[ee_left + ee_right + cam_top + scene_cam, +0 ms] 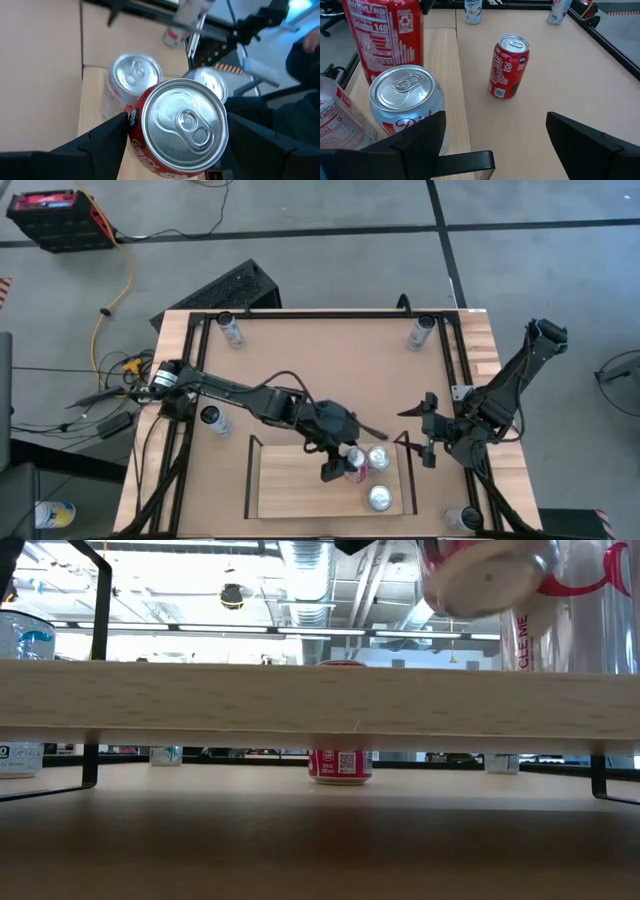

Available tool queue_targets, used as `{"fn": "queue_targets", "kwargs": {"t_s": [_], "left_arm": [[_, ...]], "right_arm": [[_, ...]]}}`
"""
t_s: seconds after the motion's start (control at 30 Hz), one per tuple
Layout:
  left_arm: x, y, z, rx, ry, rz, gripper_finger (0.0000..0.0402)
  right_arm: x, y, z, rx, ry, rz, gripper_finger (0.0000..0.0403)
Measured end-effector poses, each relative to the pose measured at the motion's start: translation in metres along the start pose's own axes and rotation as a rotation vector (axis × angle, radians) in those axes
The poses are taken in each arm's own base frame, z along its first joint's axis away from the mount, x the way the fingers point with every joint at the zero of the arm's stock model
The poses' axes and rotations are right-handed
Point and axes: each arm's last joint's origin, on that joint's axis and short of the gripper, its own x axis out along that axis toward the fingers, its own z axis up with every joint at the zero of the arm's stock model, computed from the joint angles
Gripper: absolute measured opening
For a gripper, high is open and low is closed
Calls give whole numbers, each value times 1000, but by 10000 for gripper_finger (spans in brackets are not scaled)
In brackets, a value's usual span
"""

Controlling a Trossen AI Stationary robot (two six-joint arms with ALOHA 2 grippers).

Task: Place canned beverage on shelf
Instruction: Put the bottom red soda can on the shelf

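On shelf (300, 480) | 2 silver cans (379, 457) beside held red can (354, 464)

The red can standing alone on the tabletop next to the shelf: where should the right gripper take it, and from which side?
Take the red can mid-body, fingers on opposite sides of its wall. It stands upright, clear of the shelf, so the open right gripper can likely come in level from its own side. The left gripper holds a Coca-Cola can.
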Motion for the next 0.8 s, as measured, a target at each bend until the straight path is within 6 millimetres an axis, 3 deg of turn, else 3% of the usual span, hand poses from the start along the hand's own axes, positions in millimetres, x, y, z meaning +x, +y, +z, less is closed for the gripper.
{"fn": "queue_targets", "kwargs": {"t_s": [0.1,0.23,0.4,0.5,0.6,0.8], "left_arm": [[-12,0,8,-23,-18,-4,296],[-41,-17,19,-20,-11,13,296],[-70,-51,-5,50,117,148,296],[-73,-65,-23,93,156,267,296],[-74,-75,-28,142,119,314,294],[-64,-65,-51,110,222,405,267]], "right_arm": [[0,0,0,-1,2,1,369],[0,0,0,-2,5,5,369],[0,0,0,-1,11,14,369],[0,0,0,1,11,11,369],[2,-1,1,18,13,7,369],[3,-2,1,45,15,1,369]]}}
